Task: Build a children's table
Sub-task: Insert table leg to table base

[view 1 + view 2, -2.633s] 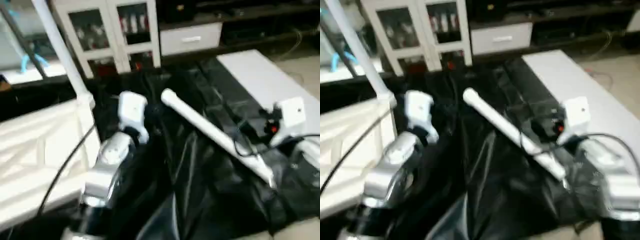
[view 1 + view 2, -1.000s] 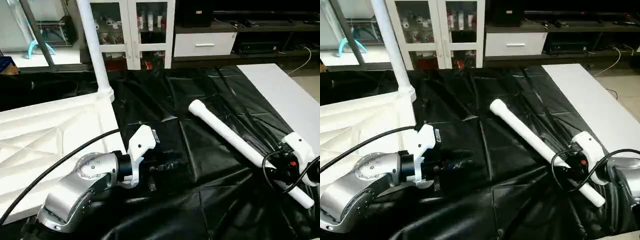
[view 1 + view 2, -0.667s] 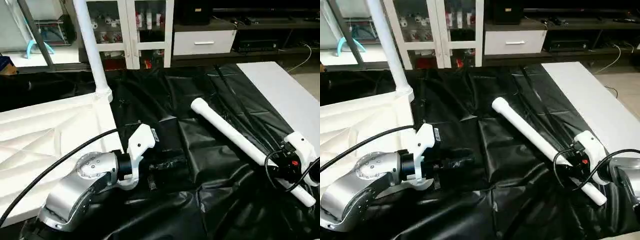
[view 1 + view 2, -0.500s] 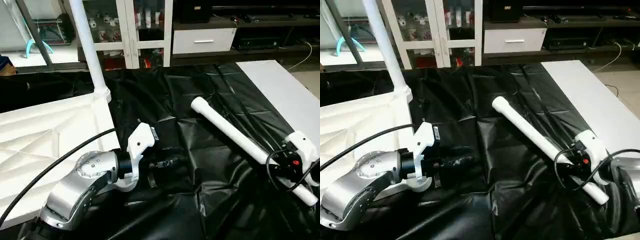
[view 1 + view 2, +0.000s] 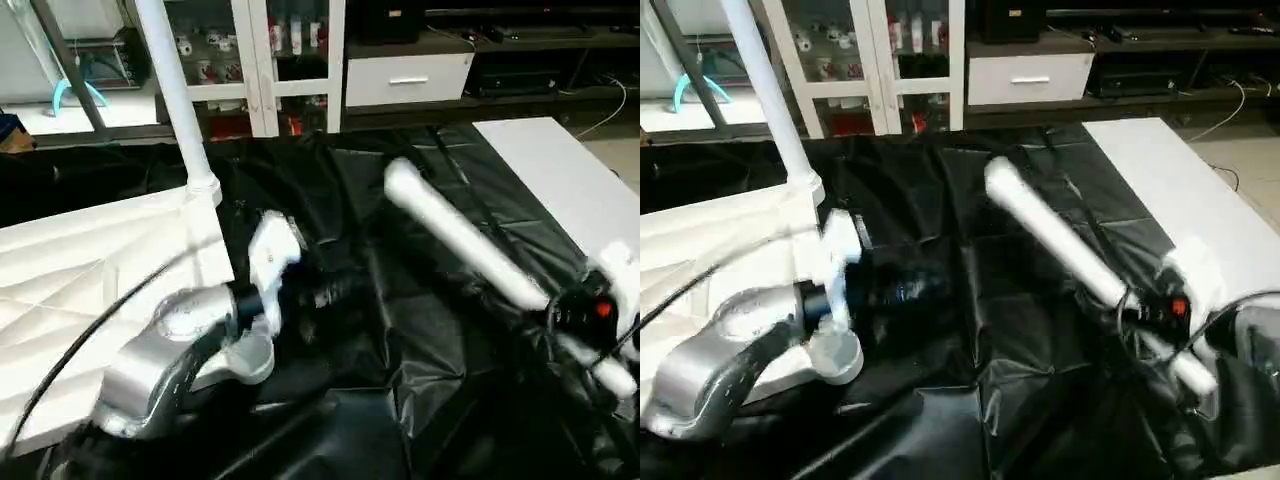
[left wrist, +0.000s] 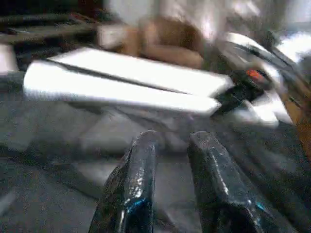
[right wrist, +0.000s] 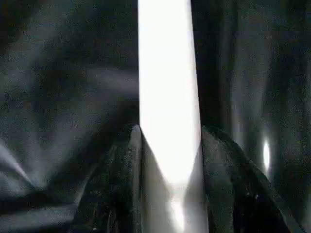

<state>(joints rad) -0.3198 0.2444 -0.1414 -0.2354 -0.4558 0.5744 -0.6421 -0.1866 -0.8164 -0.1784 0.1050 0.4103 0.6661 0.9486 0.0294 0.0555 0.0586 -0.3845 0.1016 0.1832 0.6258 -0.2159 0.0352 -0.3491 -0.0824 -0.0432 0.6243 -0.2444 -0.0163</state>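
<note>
Gripping the long tapered white tube leg near its narrow end, my right gripper has one black finger on each side of the tube, both pressed against it. From the head views, that leg runs slantwise over the crumpled black plastic sheet covering the floor, its wider round end pointing toward the white glass-door cabinet at the back. Whether the leg lies on the sheet or is raised off it I cannot tell.

My left gripper hangs over the black sheet between the leg and the white plastic square table top. Its two black fingers stand a little apart with nothing between them, pointing toward the leg and well short of it.

The table top lies upside down on my left, its ribbed underside facing up. A second white tube leg stands upright in the round socket at the corner nearest the cabinet.

Beyond my right arm a white flat board lies on the floor beside the sheet. A white drawer unit sits next to the cabinet.
</note>
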